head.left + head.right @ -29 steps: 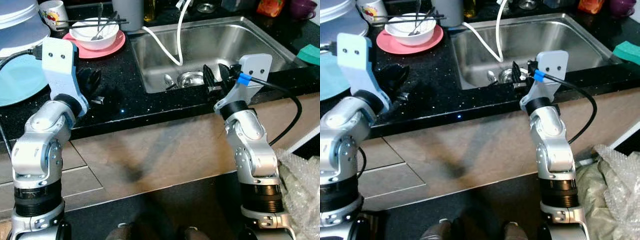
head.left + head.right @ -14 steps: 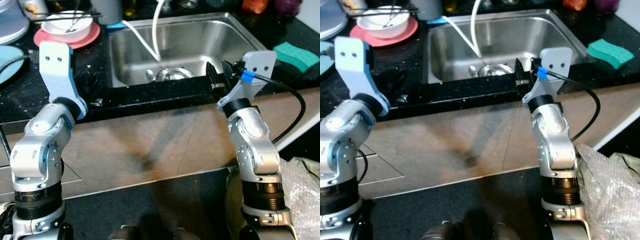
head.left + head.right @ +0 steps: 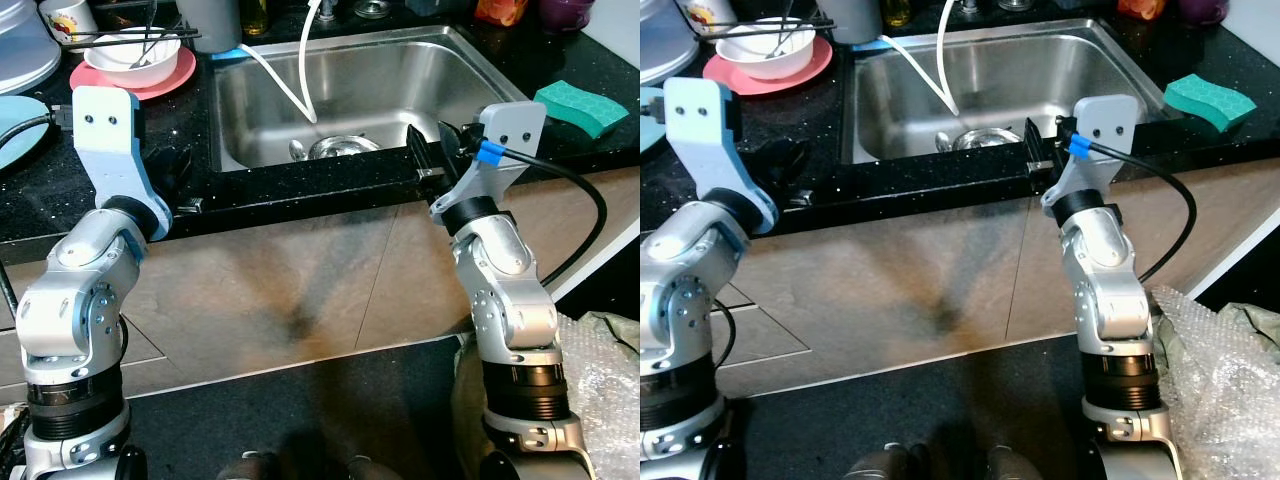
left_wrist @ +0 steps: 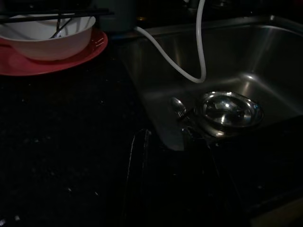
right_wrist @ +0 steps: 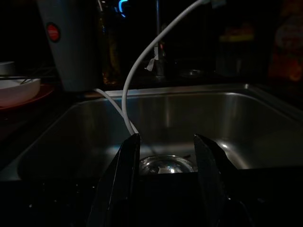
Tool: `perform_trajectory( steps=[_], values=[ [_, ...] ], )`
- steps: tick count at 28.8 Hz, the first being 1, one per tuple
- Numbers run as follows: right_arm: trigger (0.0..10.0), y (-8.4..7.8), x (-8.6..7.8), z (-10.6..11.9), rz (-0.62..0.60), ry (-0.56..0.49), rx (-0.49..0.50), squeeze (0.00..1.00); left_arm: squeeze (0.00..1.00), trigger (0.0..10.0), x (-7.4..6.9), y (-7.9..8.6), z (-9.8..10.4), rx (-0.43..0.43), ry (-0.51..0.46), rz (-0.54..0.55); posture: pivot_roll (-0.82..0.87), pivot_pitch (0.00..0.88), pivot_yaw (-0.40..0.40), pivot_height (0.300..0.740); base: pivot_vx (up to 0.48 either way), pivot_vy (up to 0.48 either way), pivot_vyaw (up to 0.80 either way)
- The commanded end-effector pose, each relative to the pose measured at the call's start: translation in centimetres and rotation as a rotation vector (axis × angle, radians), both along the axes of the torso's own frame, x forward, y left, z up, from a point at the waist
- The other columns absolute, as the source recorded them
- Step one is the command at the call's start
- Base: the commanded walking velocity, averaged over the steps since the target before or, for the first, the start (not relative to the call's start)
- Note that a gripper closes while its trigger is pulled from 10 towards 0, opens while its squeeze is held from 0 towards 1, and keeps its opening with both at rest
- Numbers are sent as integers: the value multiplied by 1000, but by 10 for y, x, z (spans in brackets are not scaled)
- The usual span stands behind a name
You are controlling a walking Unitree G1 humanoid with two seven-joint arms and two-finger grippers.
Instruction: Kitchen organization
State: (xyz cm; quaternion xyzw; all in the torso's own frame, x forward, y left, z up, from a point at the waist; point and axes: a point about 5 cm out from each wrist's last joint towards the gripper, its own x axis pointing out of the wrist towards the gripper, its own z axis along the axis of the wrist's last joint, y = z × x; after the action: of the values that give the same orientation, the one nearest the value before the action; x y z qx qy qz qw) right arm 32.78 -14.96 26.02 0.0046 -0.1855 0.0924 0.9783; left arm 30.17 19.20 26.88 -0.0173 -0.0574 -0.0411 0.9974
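Worktop [image 3: 60,200]: black, speckled, running across the upper part of the frame, tan cabinet fronts below.
Sink [image 3: 370,75]: steel, upper centre; a white hose [image 3: 300,60] loops down into it, and a spoon [image 3: 297,150] lies beside the drain [image 3: 345,147].
Plate [image 3: 175,70]: pink, upper left, carrying a white bowl [image 3: 135,60] with chopsticks [image 3: 120,38] laid across the rim.
Sponge [image 3: 582,106]: green, on the worktop at right of the sink.
Left gripper [image 3: 172,170]: over the worktop left of the sink; fingers [image 4: 135,165] apart, holding nothing.
Right gripper [image 3: 432,152]: at the sink's front edge; fingers [image 5: 125,170] apart, holding nothing.
Floor: dark, lower frame, with crumpled plastic [image 3: 600,360] at lower right.
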Motion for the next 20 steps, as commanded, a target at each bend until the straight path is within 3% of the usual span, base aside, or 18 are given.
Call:
perform_trajectory(
  steps=[1,11,20],
  values=[
    [10000,4,-1,0,24,5,15,0,0,10000,-4,5,0,17,3,20,60,168,1,740,0,0,0],
    [10000,5,-1,-2,28,6,16,0,0,10000,-6,4,-1,39,-2,22,60,154,5,740,0,0,0],
    [10000,0,-1,-4,36,27,59,0,0,10000,-7,2,1,-7,-45,-6,57,133,7,740,0,0,0]
  ],
)
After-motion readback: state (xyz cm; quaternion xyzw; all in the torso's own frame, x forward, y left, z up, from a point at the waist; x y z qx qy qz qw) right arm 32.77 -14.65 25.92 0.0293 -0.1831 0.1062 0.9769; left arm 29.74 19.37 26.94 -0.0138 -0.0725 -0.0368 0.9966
